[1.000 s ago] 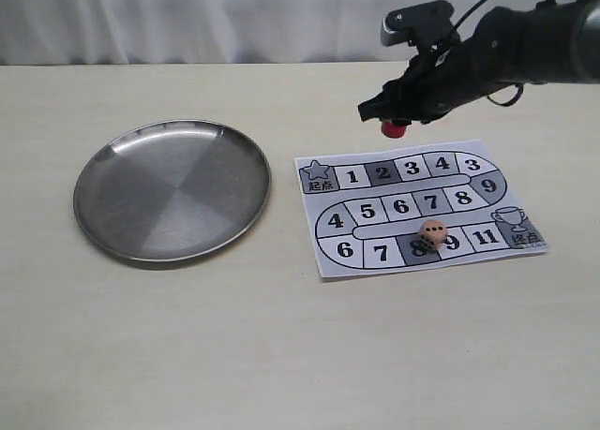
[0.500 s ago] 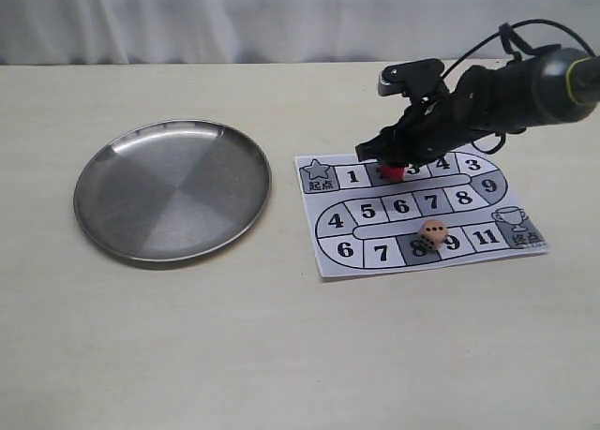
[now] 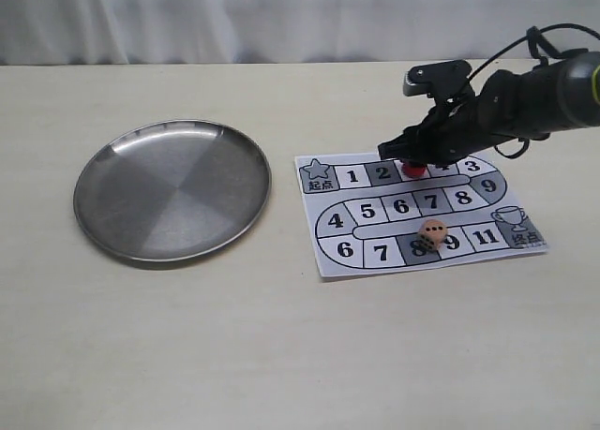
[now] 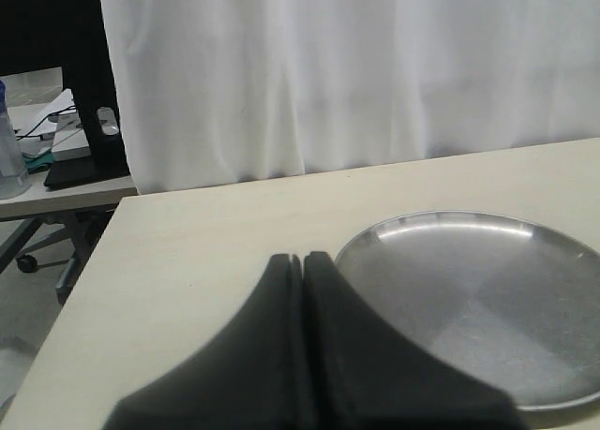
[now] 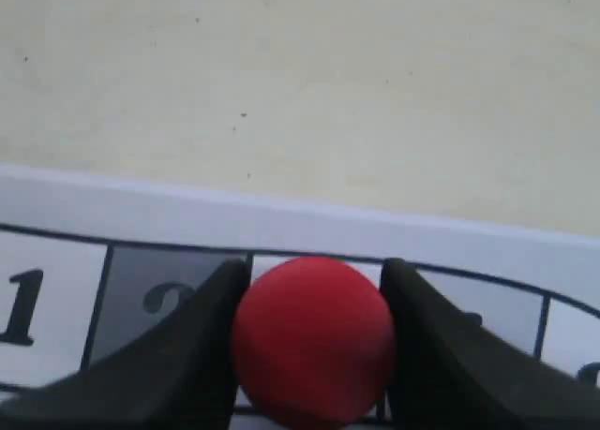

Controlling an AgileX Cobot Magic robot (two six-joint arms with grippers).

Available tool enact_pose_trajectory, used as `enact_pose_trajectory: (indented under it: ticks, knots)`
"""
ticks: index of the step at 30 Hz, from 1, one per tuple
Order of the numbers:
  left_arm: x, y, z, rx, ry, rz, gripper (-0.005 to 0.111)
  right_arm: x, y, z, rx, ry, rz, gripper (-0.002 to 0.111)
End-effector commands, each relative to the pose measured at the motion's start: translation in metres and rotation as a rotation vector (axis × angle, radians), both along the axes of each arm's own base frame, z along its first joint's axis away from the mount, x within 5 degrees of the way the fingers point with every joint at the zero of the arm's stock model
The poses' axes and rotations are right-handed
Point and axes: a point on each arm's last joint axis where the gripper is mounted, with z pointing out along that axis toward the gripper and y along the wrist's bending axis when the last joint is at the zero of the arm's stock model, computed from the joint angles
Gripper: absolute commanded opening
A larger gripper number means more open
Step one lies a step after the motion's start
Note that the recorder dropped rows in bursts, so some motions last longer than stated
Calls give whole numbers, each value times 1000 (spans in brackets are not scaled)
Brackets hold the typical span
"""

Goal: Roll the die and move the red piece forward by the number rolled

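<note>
Two right jaws clamping glossy red piece (image 5: 314, 341), left jaws together, rounded die (image 3: 432, 231)

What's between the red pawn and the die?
Only printed paper game board, around square 7, separates the glossy red round pawn from the pale beige cube die, shown in the exterior view.

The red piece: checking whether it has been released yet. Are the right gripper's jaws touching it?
Touching. In the right wrist view, the right gripper has both jaws flush against the sides of the red piece, with no gap.
</note>
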Motion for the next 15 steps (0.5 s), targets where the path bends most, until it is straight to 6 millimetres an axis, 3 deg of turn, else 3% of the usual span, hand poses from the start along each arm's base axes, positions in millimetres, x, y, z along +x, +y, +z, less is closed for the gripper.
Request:
enact_pose_trajectory:
  ticks: [1, 15]
  knots:
    - [0, 0, 1, -6, -21, -4, 0, -2, 1, -24, -23, 43, 21, 4]
    - [0, 0, 1, -6, -21, -4, 0, -4, 2, -23, -34, 71, 45, 4]
